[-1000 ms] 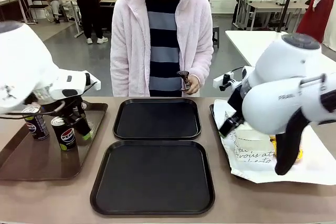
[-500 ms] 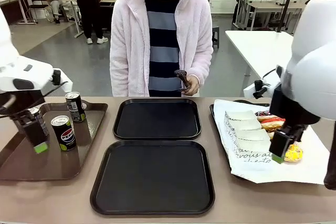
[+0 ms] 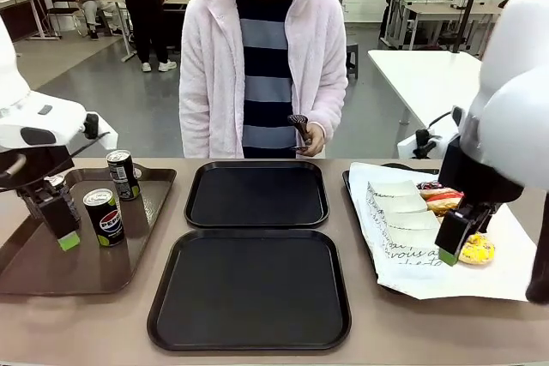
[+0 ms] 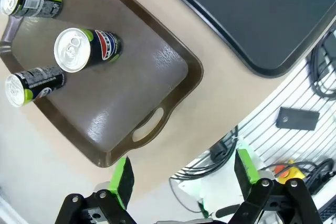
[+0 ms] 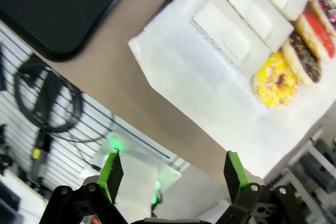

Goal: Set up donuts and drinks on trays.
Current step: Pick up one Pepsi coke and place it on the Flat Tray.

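Three black Pepsi cans stand on the brown tray (image 3: 51,267) at the left: one in front (image 3: 103,216), one behind (image 3: 122,174), and one partly hidden behind my left gripper (image 3: 58,227). That gripper hangs open and empty over the brown tray, with the cans (image 4: 86,50) ahead of its fingers (image 4: 123,179). Two black trays (image 3: 256,195) (image 3: 250,289) lie bare in the middle. Over the white paper sheet (image 3: 506,276), my right gripper (image 3: 455,236) is open and empty beside a yellow donut (image 3: 477,250). Yellow (image 5: 275,85), chocolate (image 5: 302,59) and red (image 5: 315,32) donuts lie in a row next to white sleeves (image 5: 247,19).
A person in a pink jacket stands at the far edge, holding a small dark object (image 3: 299,126) in one hand. The near black tray's corner (image 4: 262,14) lies right of the brown tray. Bare tabletop runs along the front edge.
Both arms have swung outward and up. My left gripper left the cans and moved to the left. My right arm lifted off the paper, uncovering the donuts and sleeves.
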